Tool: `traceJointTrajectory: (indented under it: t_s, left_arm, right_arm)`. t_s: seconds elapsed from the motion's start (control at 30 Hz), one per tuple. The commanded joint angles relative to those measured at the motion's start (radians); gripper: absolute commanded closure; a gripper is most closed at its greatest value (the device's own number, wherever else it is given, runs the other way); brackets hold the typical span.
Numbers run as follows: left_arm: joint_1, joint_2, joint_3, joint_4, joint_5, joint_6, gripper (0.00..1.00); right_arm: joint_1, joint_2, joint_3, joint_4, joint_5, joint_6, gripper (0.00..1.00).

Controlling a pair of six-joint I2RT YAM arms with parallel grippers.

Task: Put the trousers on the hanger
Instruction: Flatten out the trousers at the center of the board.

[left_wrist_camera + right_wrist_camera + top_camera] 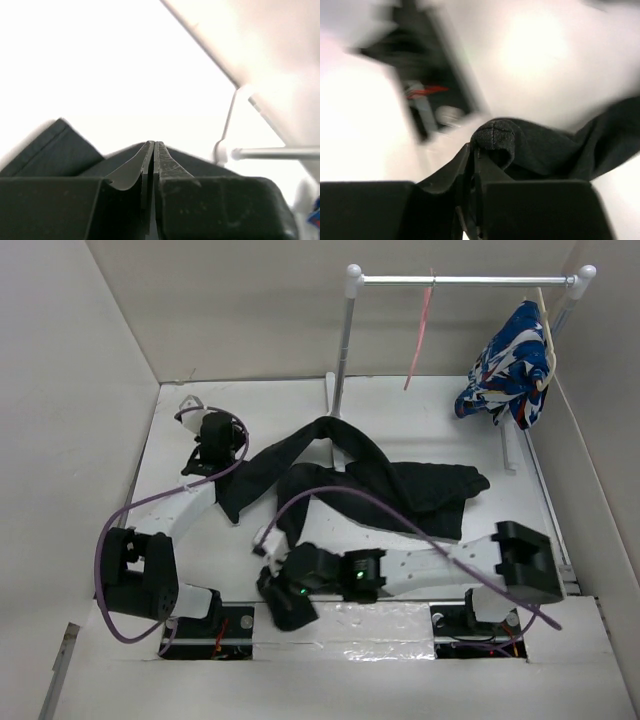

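The black trousers lie spread across the middle of the table, with one leg running to the left. My left gripper sits at the end of that leg. In the left wrist view its jaws are pressed together, with black fabric peaking right at the tips. My right gripper is near the front edge, shut on a folded bunch of the trousers. The pink hanger hangs from the rail at the back, apart from both grippers.
A silver clothes rack stands at the back, its post behind the trousers. A blue, white and red patterned garment hangs at its right end. White walls enclose the table on the left, back and right. Purple cables loop over both arms.
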Motion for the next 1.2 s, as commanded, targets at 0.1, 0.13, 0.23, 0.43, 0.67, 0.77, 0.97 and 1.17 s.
traceJointTrajectory:
  t_s: [0.1,0.13,0.23,0.43,0.67,0.77,0.97,1.17]
  left_arm:
    - [0.0,-0.058,0.083,-0.084,0.073,0.037,0.7]
    - [-0.009,-0.084,0.06,-0.073,0.073,0.043,0.62]
    - [-0.056,-0.181,-0.031,-0.07,0.059,0.072,0.44]
    - [-0.1,-0.256,-0.241,-0.049,0.107,0.078,0.28]
    - [-0.1,-0.206,-0.316,-0.004,0.066,0.032,0.18]
    - [-0.1,-0.25,-0.366,0.026,0.058,0.021,0.18]
    - [-0.1,-0.324,-0.457,0.037,0.059,-0.009,0.18]
    - [-0.1,-0.35,-0.508,0.036,0.052,-0.072,0.12]
  right_arm:
    - [0.063,0.183,0.206,-0.028,-0.062,0.0,0.28]
    - [0.054,0.16,0.174,-0.014,-0.056,0.0,0.12]
    - [-0.001,0.014,0.091,0.046,-0.03,0.001,0.06]
    - [-0.201,-0.28,-0.17,0.005,0.093,0.035,0.76]
    - [-0.641,-0.637,-0.444,-0.112,0.306,0.159,0.92]
    - [-0.865,-0.77,-0.539,-0.109,0.255,0.168,0.56]
    - [-1.251,-0.81,-0.636,-0.069,0.2,0.164,0.21]
    - [-1.593,-0.669,-0.647,0.061,-0.027,0.153,0.2]
